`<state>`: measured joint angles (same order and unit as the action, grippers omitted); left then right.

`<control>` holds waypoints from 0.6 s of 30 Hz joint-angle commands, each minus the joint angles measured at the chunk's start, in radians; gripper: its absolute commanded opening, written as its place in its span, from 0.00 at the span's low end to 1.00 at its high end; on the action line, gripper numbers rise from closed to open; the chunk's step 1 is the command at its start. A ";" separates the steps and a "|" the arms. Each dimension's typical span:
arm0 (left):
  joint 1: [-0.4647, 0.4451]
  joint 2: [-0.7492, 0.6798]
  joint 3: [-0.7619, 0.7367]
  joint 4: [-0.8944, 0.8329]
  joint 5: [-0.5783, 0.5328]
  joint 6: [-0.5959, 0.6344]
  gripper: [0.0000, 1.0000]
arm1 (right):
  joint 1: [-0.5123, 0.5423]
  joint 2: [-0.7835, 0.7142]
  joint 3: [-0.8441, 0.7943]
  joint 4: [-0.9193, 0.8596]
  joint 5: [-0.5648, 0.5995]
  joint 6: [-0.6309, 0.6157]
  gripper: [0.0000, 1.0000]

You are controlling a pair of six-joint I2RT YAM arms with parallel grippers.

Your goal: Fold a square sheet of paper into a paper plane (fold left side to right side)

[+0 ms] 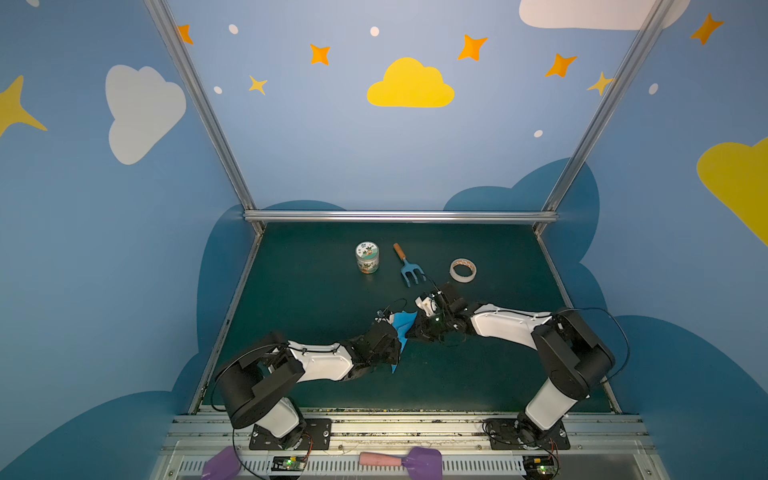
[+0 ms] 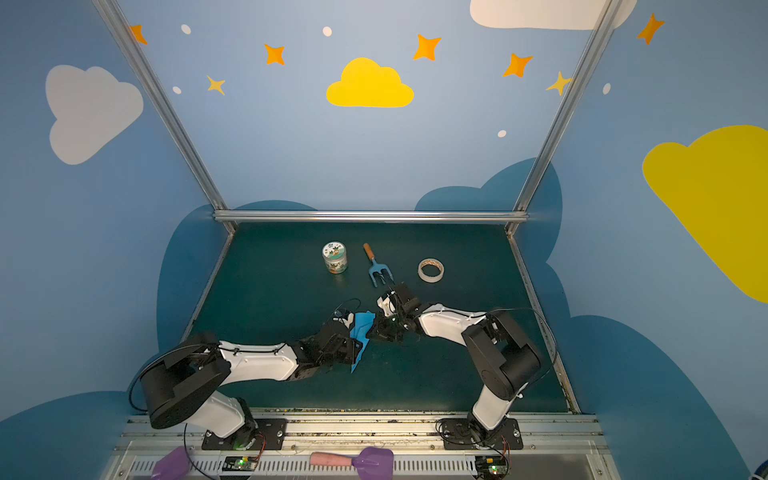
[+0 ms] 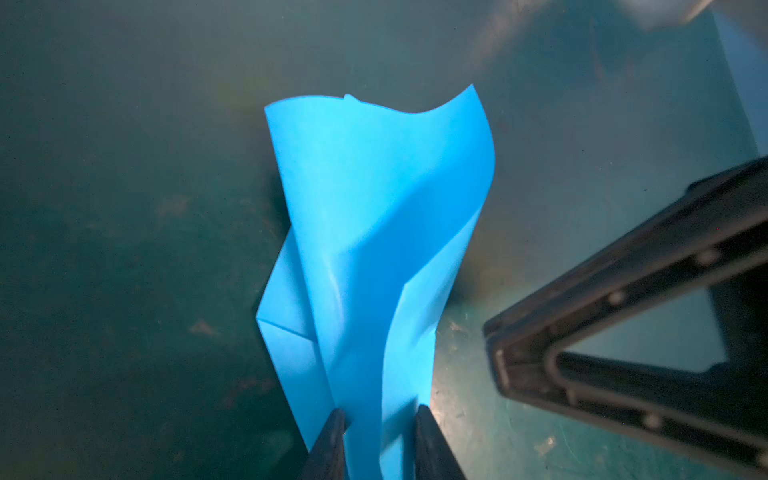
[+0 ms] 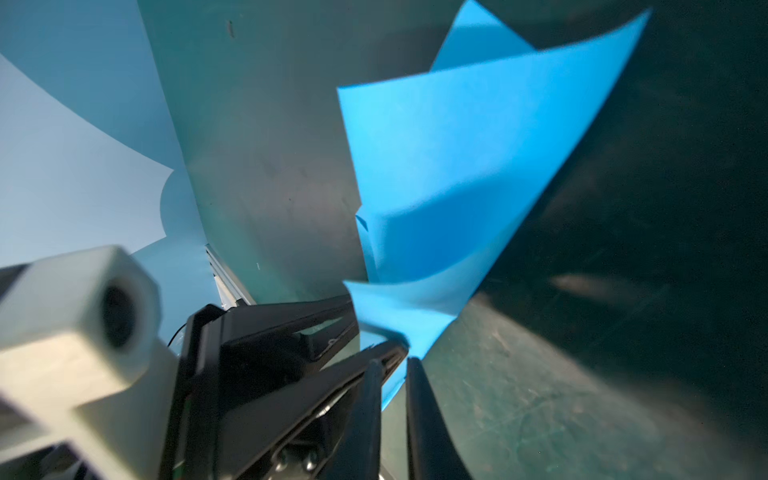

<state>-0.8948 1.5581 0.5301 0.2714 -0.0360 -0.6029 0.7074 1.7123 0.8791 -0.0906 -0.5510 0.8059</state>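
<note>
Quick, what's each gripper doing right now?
Left gripper: closed on the folded blue paper.
Right gripper: closed and empty, beside the same paper.

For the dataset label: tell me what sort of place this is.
Probably a staged robot-training booth: cloud-and-star walls, an aluminium frame, left arm and right arm bolted beside a green tabletop.

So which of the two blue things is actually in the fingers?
The folded sky-blue paper, held by the left gripper alone, down at the tabletop; the blue fork with the wooden handle lies untouched further back.
</note>
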 commanded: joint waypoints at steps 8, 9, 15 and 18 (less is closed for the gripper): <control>0.004 0.065 -0.086 -0.180 0.046 -0.001 0.30 | 0.033 0.113 0.111 0.001 -0.012 -0.009 0.07; 0.004 0.063 -0.089 -0.176 0.049 -0.001 0.31 | 0.036 0.120 0.116 -0.005 -0.007 -0.012 0.07; 0.007 -0.033 -0.088 -0.223 0.067 0.002 0.44 | 0.038 0.158 0.093 0.012 0.012 -0.004 0.05; 0.012 -0.135 -0.092 -0.270 0.069 -0.025 0.51 | 0.038 0.170 0.068 0.035 0.015 0.006 0.05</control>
<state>-0.8909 1.4628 0.4850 0.2420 0.0128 -0.6064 0.7399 1.8645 0.9699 -0.0704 -0.5503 0.8070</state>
